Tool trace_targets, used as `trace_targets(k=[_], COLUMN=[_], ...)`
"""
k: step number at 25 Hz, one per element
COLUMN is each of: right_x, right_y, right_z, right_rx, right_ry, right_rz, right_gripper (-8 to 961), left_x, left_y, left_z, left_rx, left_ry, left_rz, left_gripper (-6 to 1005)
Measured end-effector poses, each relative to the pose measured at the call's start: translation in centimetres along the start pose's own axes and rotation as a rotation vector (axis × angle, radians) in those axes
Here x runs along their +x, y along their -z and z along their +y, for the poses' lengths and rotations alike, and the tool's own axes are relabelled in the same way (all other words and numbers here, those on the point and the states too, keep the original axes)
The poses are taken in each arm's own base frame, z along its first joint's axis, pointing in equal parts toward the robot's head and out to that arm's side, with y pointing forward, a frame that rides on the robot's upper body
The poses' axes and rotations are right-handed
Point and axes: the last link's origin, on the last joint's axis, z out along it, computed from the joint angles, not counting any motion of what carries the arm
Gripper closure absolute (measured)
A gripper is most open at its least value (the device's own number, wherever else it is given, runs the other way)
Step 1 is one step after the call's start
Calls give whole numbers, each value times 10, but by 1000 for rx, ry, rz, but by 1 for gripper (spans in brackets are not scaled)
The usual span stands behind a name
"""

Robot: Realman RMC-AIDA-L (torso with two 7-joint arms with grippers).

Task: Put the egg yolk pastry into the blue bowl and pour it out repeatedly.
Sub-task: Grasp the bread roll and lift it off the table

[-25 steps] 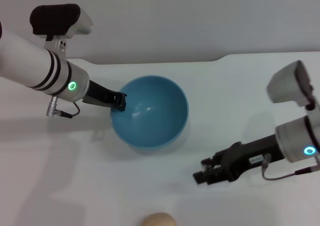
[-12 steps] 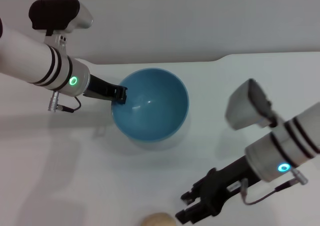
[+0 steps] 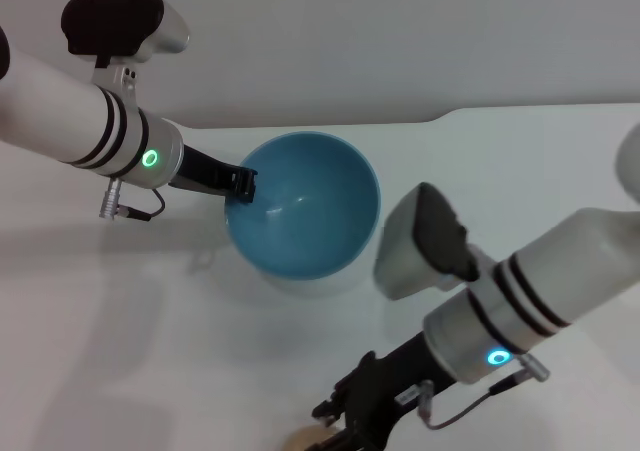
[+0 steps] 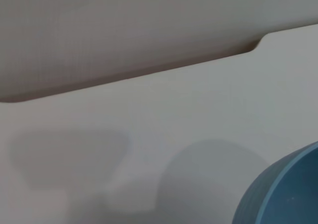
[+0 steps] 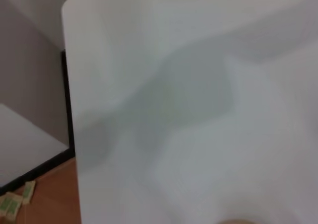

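White tabletop (image 3: 120, 351) spreads under both my arms. My right gripper (image 3: 335, 433) hangs at the near edge, fingers apart and holding nothing, just beside the egg yolk pastry (image 3: 300, 439), which lies on the table well apart from the blue bowl (image 3: 303, 206). My left gripper (image 3: 240, 183) is clamped on the bowl's rim. I judge this the pickup step: next I must straddle the pastry and close gently.

White table (image 3: 500, 161) with a notched far edge, grey wall (image 3: 400, 41) behind it, wooden floor (image 5: 44, 199) beside the table, small green-printed packets (image 5: 15, 199) on the floor
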Motion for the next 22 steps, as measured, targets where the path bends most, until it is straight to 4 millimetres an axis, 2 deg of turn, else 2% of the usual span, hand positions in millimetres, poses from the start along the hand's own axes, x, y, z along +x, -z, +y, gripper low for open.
trace_targets(k=[6, 22], right_x=[-1, 6], right_y=[-15, -19], right_z=[2, -1], right_rx=[38, 60], right_ry=[-9, -35], right_rz=[83, 99], right_gripper=[613, 631], left_x=[2, 4], left_y=[1, 2], left_z=[1, 0], left_rx=[0, 4], left_ry=[-5, -13], left_rz=[9, 16], left_gripper=[983, 982])
